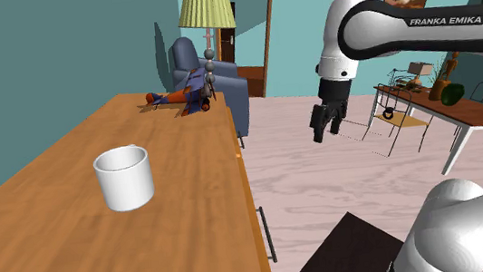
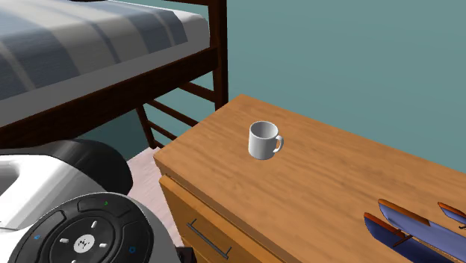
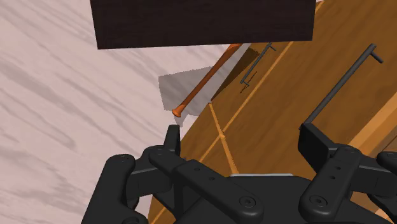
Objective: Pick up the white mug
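White mug (image 1: 123,176) upright on wooden dresser top (image 1: 51,254); handle at mug's 3 o'clock in second exterior view. Gripper (image 1: 325,124) hangs past dresser edge, above pale floor (image 1: 326,186); mug at its 9 o'clock in shoulder view, well apart. Fingers (image 3: 170,137) spread wide, nothing held. Step, judged: approach. Next move calls for swing over dresser top, then descent onto rim. Arm (image 1: 375,27) lettering: FRANKA EMIKA.
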Controlling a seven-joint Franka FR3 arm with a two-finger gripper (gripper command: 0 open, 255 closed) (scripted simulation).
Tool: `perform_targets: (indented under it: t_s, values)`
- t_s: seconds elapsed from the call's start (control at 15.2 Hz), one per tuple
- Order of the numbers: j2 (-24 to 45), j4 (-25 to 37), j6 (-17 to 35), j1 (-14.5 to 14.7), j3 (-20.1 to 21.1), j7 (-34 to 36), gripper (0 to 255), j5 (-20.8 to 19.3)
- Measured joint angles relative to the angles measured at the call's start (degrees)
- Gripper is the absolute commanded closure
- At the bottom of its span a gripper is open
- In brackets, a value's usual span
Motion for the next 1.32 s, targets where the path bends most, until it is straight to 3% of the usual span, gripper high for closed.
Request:
perform_targets:
  t_s: [0.2, 0.66, 1.32]
  values:
    - [1.52, 1.29, 0.38, 0.55, 1.29, 1.41, 0, 0.89]
    - [9.21, 7.62, 2.74, 3.28, 8.74, 9.88, 0, 5.06]
    - [24.94, 22.75, 4.99, 5.8, 18.8, 22.61, 0, 6.06]
